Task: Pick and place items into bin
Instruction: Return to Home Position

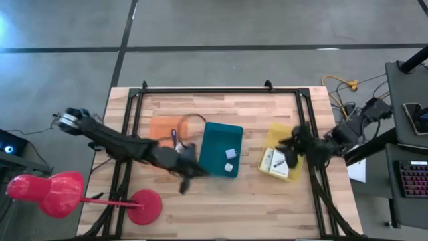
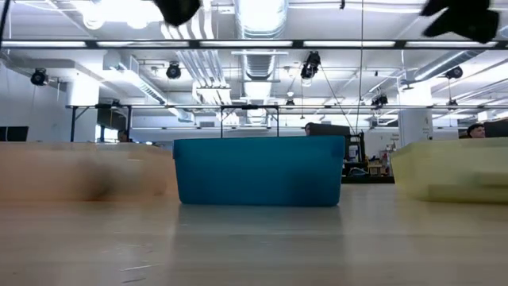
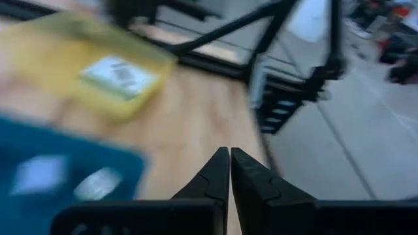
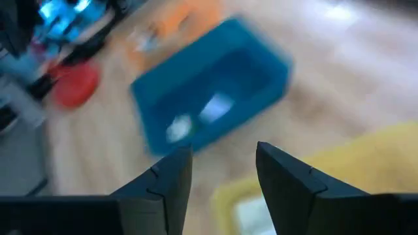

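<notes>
A teal bin stands mid-table and holds two small white items, which also show in the right wrist view. To its left an orange tray carries a thin purple stick. To its right a yellow tray holds flat white packets. My left gripper hovers shut by the bin's near-left corner, its fingers empty. My right gripper hangs open above the yellow tray, pointing toward the bin.
A big pink-red lamp-like stand lies at the table's near-left corner, its round base on the wood. Black frame rails run along the table's edges. In the low view the teal bin sits between both trays.
</notes>
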